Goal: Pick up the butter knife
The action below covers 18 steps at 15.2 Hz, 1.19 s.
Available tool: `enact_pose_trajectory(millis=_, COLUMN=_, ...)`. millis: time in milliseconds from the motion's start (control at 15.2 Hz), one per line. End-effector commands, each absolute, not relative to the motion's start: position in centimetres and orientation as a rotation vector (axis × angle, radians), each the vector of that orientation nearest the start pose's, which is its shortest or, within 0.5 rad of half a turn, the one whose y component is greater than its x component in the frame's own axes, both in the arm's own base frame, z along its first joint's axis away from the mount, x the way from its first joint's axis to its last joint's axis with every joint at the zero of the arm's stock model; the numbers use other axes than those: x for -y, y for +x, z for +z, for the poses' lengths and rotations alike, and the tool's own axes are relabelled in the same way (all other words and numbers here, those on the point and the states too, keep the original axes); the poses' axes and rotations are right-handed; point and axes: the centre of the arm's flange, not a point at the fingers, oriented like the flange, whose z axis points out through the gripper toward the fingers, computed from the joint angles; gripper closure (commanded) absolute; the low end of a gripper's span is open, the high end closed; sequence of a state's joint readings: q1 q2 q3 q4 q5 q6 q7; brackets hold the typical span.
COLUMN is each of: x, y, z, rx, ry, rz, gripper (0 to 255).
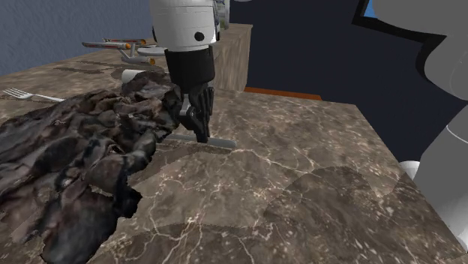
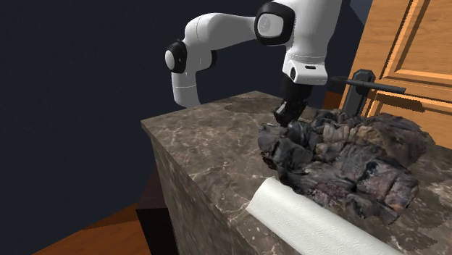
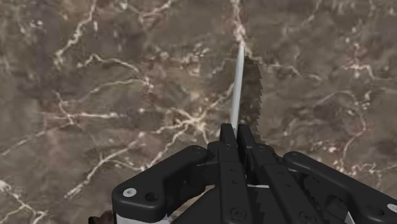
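The gripper (image 1: 201,133) is pinching the butter knife (image 3: 240,89), both fingers clenched tight on the thin grey blade. The knife is sitting low over the marble counter (image 1: 315,180), just beside the dark crumpled cloth (image 1: 82,150) (lifted or resting, I cannot tell). The danger: such a narrow bite on slick metal is inviting the blade to pivot or slide out, and those cloth folds could be snagging it.

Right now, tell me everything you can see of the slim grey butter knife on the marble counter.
The slim grey butter knife is a thin, flat strip lying level on the brown veined marble counter, beside the dark crumpled cloth. The all-black gripper is shut on it, with the blade sticking out beyond it.
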State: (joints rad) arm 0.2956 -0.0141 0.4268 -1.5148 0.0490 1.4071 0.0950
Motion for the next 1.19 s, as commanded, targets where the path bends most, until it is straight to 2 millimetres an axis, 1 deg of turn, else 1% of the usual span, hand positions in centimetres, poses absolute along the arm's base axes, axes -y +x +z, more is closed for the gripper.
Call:
enact_pose_trajectory(millis=0, x=-35.7, y=39.5, z=64.4, rx=0.975, ry=-2.981, rz=0.164, gripper=255)
enact_pose_trajectory(millis=990, x=-35.7, y=39.5, z=72.3, rx=0.975, ry=-2.981, rz=0.164, gripper=255)
enact_pose_trajectory(millis=1122, x=-35.7, y=39.5, z=72.4, rx=0.975, ry=-2.981, rz=0.164, gripper=255)
